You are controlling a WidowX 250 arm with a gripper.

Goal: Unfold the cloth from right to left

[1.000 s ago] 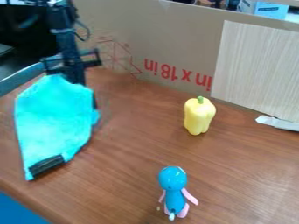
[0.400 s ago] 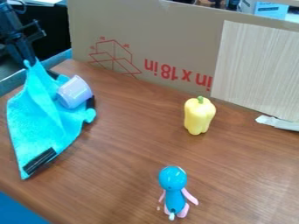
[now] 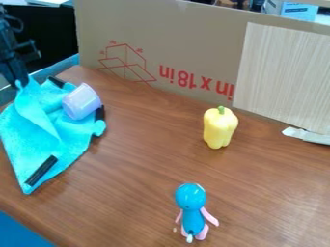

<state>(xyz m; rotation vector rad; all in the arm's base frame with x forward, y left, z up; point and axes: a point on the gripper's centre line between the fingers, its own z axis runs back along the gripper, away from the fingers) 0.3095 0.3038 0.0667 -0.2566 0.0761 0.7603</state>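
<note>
The turquoise cloth (image 3: pixel 61 140) is spread at the left of the surface (image 3: pixel 142 169), with its lower end narrowed to a point near the front edge. Its upper left part is drawn up into a peak, from which a loose fold is hung down over the rest. The peak is held by the gripper (image 3: pixel 20 84) at the upper left of the view, and its jaws are clamped on the cloth.

A pale purple cup (image 3: pixel 82 101) is rested, tilted, on the upper right part of the cloth. Three black pieces are seen at the cloth: one (image 3: pixel 40 170) is laid slantwise near the lower point, one (image 3: pixel 100 113) is placed at the right edge just beside the cup, and one (image 3: pixel 57 82) is set at the upper edge.

Farther right, well apart from the cloth, a yellow bell pepper (image 3: pixel 220 129) with a green stem is stood upright. Nearer the front, a blue figure (image 3: pixel 191 198) with pink limbs is placed. The surface is backed by a cardboard panel (image 3: pixel 193 48) marked in red, against which a pale wood-grained board (image 3: pixel 283 72) is set at the right. A whitish strip (image 3: pixel 306 135) is seen by the board's lower edge.
</note>
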